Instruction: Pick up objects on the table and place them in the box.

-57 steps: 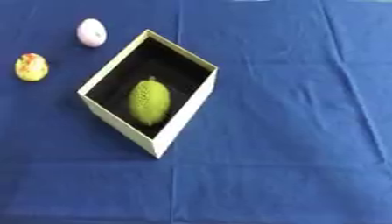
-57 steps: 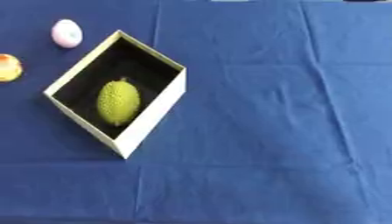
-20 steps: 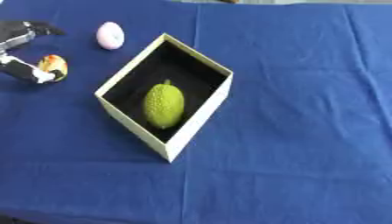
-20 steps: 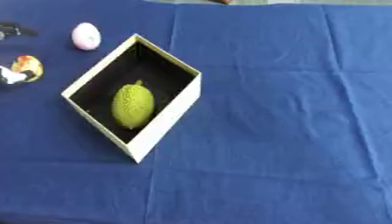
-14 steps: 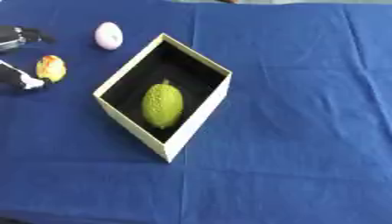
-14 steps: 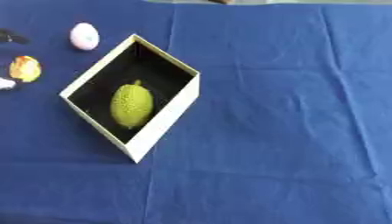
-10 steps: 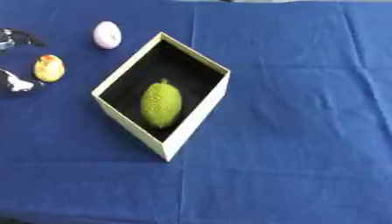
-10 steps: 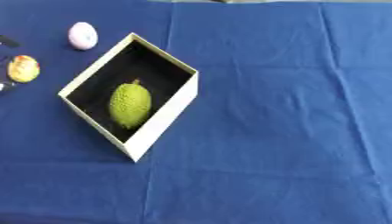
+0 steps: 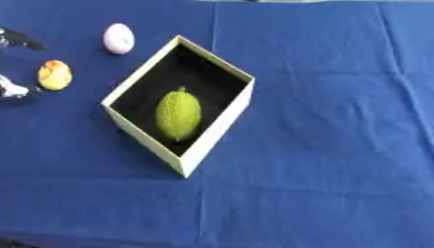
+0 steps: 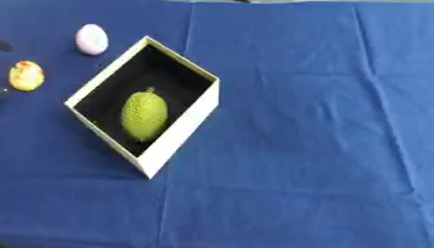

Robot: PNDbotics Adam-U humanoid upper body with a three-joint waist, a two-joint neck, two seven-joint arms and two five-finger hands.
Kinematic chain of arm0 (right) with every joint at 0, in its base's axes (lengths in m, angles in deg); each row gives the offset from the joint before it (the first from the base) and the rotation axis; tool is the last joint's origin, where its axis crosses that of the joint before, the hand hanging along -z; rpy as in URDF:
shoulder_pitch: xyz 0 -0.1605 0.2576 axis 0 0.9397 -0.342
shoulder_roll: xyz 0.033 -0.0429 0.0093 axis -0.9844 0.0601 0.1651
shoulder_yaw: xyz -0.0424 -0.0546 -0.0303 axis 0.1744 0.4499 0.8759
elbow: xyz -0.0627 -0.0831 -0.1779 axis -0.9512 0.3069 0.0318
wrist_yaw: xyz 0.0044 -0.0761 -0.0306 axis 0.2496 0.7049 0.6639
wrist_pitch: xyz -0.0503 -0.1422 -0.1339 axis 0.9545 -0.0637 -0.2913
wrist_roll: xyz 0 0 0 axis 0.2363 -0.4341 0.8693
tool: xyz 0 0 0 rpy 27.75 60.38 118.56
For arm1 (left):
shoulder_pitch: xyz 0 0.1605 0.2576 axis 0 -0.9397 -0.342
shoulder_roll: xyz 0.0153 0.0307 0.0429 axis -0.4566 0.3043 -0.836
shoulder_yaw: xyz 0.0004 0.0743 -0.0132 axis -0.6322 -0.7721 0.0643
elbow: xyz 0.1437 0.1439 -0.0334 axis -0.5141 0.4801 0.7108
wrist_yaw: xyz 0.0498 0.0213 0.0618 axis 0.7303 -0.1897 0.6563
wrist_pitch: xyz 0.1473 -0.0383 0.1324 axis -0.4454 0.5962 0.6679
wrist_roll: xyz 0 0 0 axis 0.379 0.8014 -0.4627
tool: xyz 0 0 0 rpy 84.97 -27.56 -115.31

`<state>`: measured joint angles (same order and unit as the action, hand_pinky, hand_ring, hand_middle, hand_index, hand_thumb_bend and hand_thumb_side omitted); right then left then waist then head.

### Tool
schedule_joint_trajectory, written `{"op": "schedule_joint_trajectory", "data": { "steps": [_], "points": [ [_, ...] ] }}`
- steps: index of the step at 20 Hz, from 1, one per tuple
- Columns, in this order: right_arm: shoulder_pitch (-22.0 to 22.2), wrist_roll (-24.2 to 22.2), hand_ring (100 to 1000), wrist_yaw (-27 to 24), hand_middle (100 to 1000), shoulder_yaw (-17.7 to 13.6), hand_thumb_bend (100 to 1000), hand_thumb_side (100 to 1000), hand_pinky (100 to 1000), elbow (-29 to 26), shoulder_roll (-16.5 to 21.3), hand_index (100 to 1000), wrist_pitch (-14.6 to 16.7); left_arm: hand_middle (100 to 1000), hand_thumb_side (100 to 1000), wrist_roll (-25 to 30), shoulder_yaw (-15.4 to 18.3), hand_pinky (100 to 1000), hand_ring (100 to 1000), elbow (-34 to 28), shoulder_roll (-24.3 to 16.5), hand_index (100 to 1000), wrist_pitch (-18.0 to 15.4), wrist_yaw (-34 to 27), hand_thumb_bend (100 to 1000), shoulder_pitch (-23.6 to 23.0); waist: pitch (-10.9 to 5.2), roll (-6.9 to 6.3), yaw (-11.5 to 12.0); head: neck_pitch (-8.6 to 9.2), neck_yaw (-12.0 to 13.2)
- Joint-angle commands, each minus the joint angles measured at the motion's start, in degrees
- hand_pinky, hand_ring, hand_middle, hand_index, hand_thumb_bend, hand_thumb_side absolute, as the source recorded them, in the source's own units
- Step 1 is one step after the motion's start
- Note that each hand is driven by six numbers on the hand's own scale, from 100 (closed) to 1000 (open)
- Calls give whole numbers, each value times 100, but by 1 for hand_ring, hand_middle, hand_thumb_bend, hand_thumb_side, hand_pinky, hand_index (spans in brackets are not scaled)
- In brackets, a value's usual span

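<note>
On a blue tablecloth (image 9: pixel 322 121) in the left eye view, left hand (image 9: pixel 15 89) cut off at the left edge, only fingertips showing, can't tell if open or closed, holding nothing visible; yellow-orange object (image 9: pixel 54 75) just beside it, pale pink egg-shaped object (image 9: pixel 118 38) farther back. Right eye view: cream box (image 10: pixel 182 129), black inside, holds a bumpy green fruit (image 10: pixel 143 116); right hand unseen.

The scene is viewed steeply from above by both head cameras. The box (image 9: pixel 222 67) and blue cloth (image 9: pixel 339 121) are shared; more of the left side is covered by the left eye view.
</note>
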<state>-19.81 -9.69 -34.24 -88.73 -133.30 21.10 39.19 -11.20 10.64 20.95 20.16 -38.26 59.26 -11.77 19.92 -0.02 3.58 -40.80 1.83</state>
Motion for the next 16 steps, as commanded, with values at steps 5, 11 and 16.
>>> {"op": "schedule_joint_trajectory", "data": {
  "steps": [5, 11, 16],
  "points": [
    [2, -125, 851, 50, 443, -75, 100, 516, 890, -87, 34, 735, -135, 847, 506, 7, 135, 910, 916, -85, -14, 965, 176, 68, 473, 153, -131, -13, -13, 58, 43],
    [-3, -137, 851, 20, 443, -82, 100, 516, 890, -87, 18, 735, -135, 846, 508, 46, 116, 908, 915, 18, 33, 963, 174, 197, 478, 148, -130, -15, -34, 55, 53],
    [13, -161, 851, 11, 442, -82, 100, 516, 891, -87, -5, 734, -150, 844, 491, 53, 98, 904, 911, 111, 40, 960, 221, 394, 491, 128, -130, -16, -46, 65, 68]
  ]
}}
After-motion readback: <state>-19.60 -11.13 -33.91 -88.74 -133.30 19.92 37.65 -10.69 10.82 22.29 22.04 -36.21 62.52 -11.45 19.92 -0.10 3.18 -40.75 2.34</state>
